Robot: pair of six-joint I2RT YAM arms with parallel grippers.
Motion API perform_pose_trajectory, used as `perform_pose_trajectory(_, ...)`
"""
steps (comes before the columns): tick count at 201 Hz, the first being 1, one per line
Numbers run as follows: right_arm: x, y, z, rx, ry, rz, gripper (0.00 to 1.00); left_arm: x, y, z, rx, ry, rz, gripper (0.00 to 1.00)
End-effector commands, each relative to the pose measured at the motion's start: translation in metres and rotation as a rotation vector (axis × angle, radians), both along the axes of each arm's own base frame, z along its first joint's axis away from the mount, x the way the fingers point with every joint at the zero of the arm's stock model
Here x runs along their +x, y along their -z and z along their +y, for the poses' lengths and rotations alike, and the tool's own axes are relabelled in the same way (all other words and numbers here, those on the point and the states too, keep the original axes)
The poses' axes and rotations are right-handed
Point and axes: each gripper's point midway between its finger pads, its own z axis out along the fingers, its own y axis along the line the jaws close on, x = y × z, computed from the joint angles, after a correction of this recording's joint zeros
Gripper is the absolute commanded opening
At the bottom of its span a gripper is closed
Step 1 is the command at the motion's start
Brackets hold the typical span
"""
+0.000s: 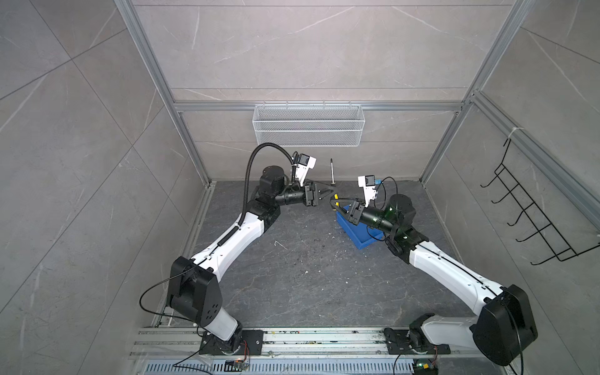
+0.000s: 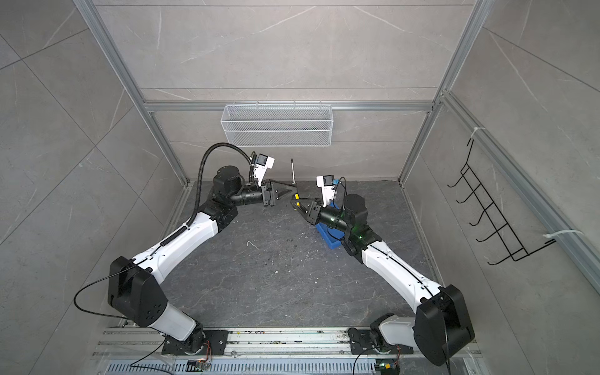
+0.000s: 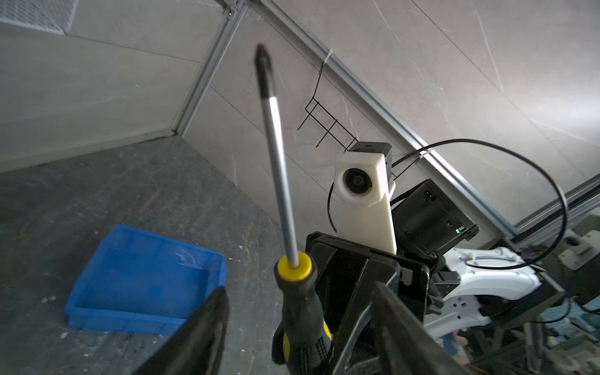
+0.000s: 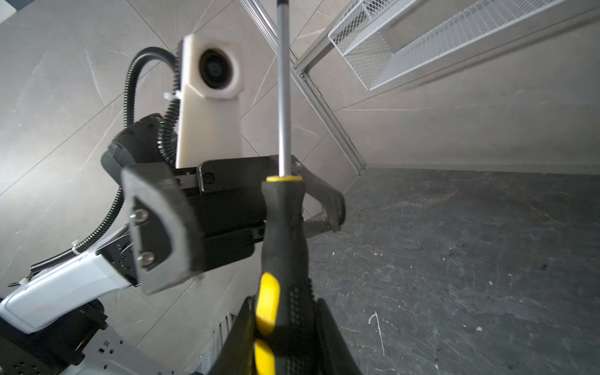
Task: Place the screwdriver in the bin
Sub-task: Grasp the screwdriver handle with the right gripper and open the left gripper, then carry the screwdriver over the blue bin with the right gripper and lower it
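Half-hidden bin (image 1: 357, 234) — screwdriver (image 4: 284, 97) tip cropped.

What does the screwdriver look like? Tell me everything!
The screwdriver has a black handle, rubbery-looking, with yellow stripes and a yellow collar, then a long shiny silver shaft ending in a dark tip. It stands nearly upright in the air, tip up. The right hand is shut on the lower handle. The left hand is open beside it. It is not in the blue bin yet.
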Motion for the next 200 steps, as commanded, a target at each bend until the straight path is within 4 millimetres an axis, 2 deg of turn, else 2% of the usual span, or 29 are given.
perform_pose_trajectory(1, -0.003, -0.014, -0.009, -0.072, 0.035, -0.073, 0.0, -0.021, -0.03, 0.017, 0.013, -0.045, -0.209, 0.85)
perform_pose_trajectory(27, -0.003, -0.004, -0.019, -0.204, 0.081, -0.1, 0.0, -0.033, -0.024, 0.03, 0.084, -0.087, -0.329, 1.0)
perform_pose_trajectory(59, 0.002, 0.012, -0.037, -0.414, 0.148, -0.139, 0.0, -0.039, -0.013, 0.041, 0.199, -0.154, -0.494, 1.0)
perform_pose_trajectory(91, 0.014, 0.041, -0.062, -0.597, 0.225, -0.145, 0.0, -0.052, 0.01, 0.042, 0.288, -0.11, -0.652, 1.0)
perform_pose_trajectory(127, 0.026, 0.073, -0.093, -0.773, 0.304, -0.103, 0.0, -0.062, 0.037, 0.027, 0.372, -0.04, -0.697, 1.0)
perform_pose_trajectory(153, 0.039, 0.108, -0.117, -0.93, 0.351, 0.001, 0.0, -0.062, 0.059, 0.011, 0.424, -0.022, -0.682, 1.0)
perform_pose_trajectory(182, 0.05, 0.149, -0.132, -1.051, 0.359, 0.078, 0.0, -0.064, 0.081, -0.005, 0.463, 0.003, -0.668, 1.0)
perform_pose_trajectory(200, 0.058, 0.17, -0.143, -1.107, 0.377, 0.128, 0.0, -0.056, 0.096, -0.009, 0.508, -0.031, -0.648, 1.0)
